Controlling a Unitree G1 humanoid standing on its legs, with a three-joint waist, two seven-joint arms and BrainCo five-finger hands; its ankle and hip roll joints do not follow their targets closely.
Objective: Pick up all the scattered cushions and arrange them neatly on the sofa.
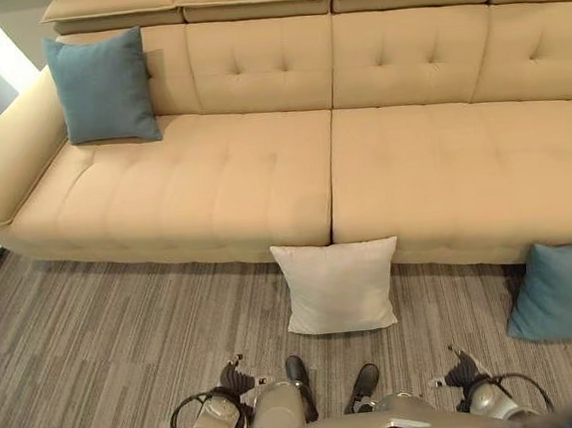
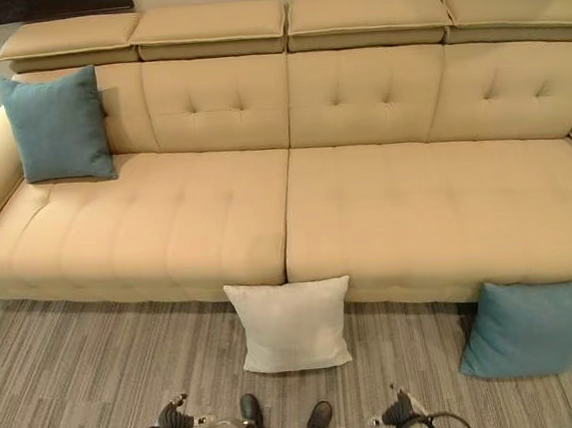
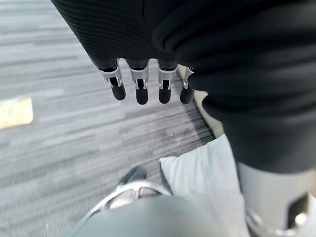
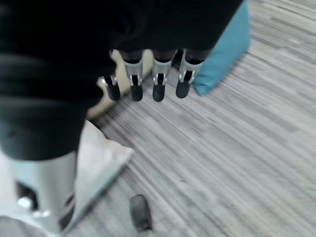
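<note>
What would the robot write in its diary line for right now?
blue cushion on sofa | white cushion, second blue cushion on floor | left hand open | right hand open

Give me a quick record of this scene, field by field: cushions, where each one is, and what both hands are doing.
sofa: beige sofa, seat bare except one cushion
cushion on sofa: blue cushion, upright against the backrest at the left end
cushions on floor: white cushion leaning on the sofa front at the middle; second blue cushion at the right end
left hand: open, holding nothing
right hand: open, holding nothing
</note>
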